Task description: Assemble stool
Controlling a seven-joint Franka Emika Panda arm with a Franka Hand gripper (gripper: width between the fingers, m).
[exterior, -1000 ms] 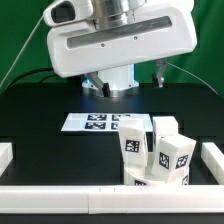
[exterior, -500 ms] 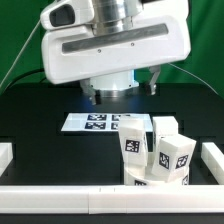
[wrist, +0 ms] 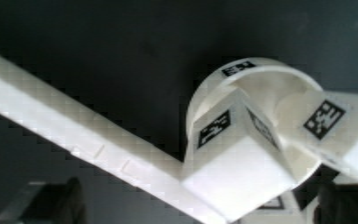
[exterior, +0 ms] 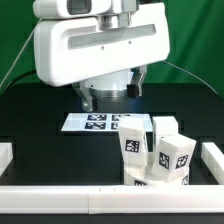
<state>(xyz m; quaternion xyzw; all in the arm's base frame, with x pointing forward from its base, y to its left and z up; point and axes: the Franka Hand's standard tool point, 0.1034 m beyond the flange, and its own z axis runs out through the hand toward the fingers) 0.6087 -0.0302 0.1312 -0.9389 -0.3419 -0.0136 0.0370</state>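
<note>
The stool legs [exterior: 155, 152] stand clustered upright in a round white holder on the black table [exterior: 40, 130], just beside the marker board [exterior: 104, 122], touching the white border block [exterior: 110, 200] in front. The gripper [exterior: 108, 98] hangs in front of the marker board; its fingers are spread.

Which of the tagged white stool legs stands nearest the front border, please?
The leg on the exterior view's right; the other upright legs stand behind or left of it.

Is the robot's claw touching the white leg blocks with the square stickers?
Apart. In the exterior view the gripper hangs high above the near side of the table, while the legs stand clustered at the near edge, with the marker board behind.
</note>
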